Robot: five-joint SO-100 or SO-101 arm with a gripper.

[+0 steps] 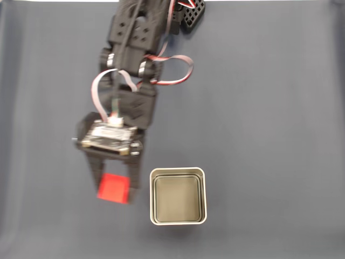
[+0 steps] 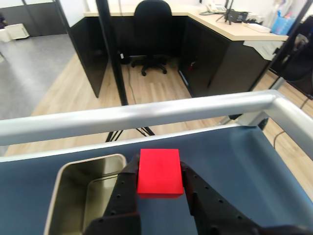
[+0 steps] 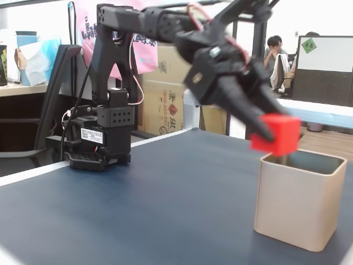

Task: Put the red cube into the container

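Observation:
The red cube (image 1: 113,188) (image 2: 158,173) (image 3: 276,134) is held off the mat between the black fingers of my gripper (image 1: 114,186) (image 2: 158,177) (image 3: 274,132), which is shut on it. The container (image 1: 178,196) (image 2: 80,196) (image 3: 298,204) is a square metal tin, standing open and with nothing inside. In a fixed view from above, the cube hangs just left of the tin's left wall. In a fixed view from the side, it hovers at rim height by the tin's near corner. The wrist view shows the tin to the cube's left.
The dark blue mat (image 1: 269,108) stretches around the tin. The arm's black base (image 3: 102,138) stands at the back of the table. A silver rail (image 2: 146,115) runs along the table's far edge. People sit in the background (image 3: 273,52).

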